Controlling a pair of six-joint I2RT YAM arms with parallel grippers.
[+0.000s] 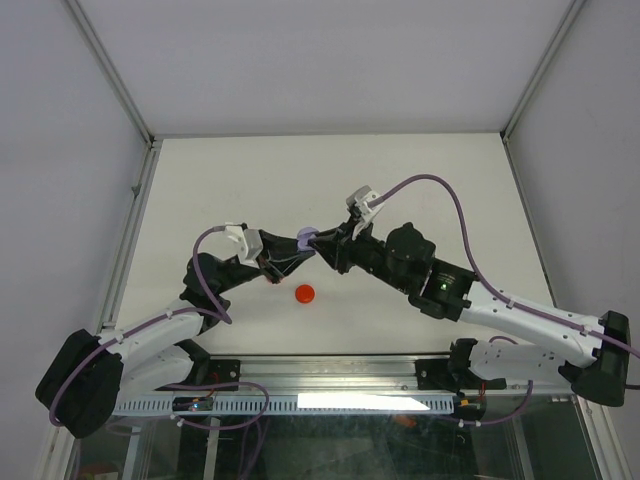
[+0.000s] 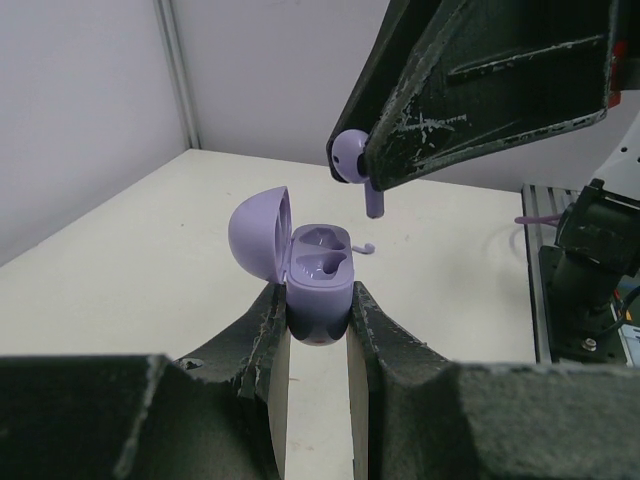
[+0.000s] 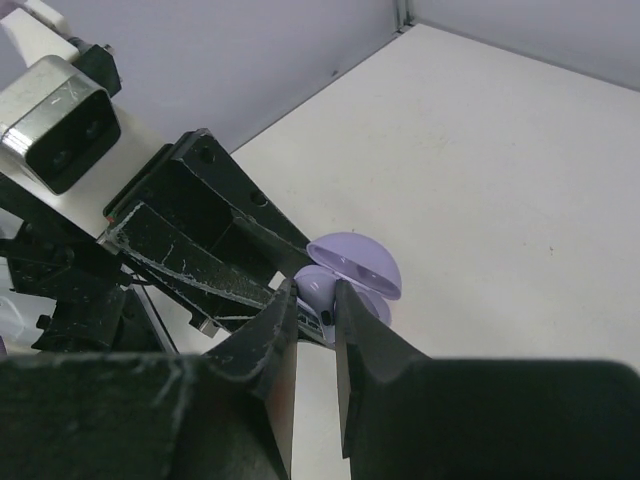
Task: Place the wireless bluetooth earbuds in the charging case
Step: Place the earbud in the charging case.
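My left gripper [image 2: 318,300] is shut on the base of a pale lavender charging case [image 2: 320,282], held off the table with its lid swung open to the left. Both wells in the case look empty. My right gripper [image 3: 316,297] is shut on a lavender earbud [image 3: 318,284]. In the left wrist view that earbud [image 2: 352,160] hangs stem down, just above and slightly right of the open case, not touching it. From above, both grippers [image 1: 312,243] meet over the table's middle with the case [image 1: 307,237] between them.
A small red round disc [image 1: 304,293] lies on the white table [image 1: 420,190] just in front of the two grippers. Grey walls and metal rails [image 1: 130,235] border the table on three sides.
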